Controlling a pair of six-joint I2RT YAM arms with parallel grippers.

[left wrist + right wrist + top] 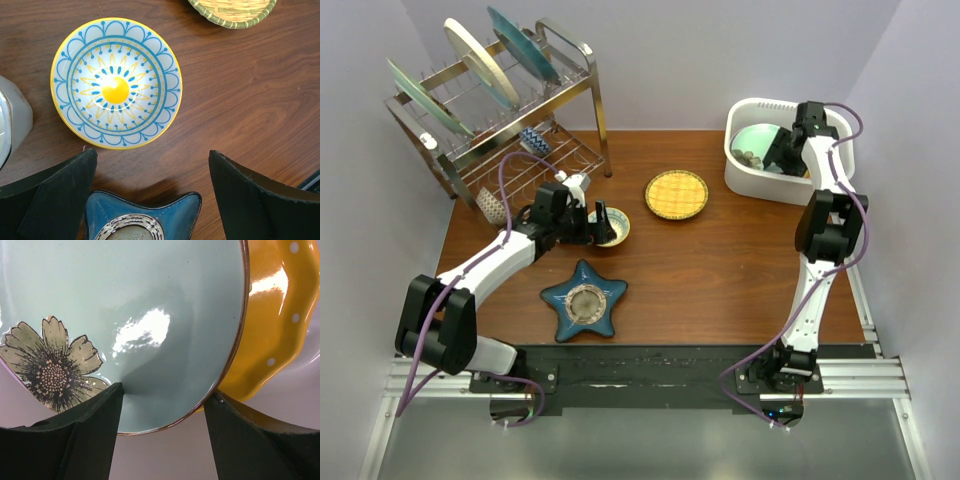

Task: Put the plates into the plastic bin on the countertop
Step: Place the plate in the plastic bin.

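Right wrist view: mint-green flowered round plate (150,315) is lying over orange dotted scalloped plate (272,330), upper frame, inside white plastic bin (745,178).
Right gripper (165,392): fingers standing apart, clasping nothing.
Left gripper (152,162): gaping empty, hovering centre-left overhead.
Risk: a lifting finger may be snagging the mint rim, tipping it.

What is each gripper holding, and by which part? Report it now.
Left gripper: open, holding nothing. Right gripper: its jaws straddle the rim of the mint green plate inside the plastic bin; they do not grip it.
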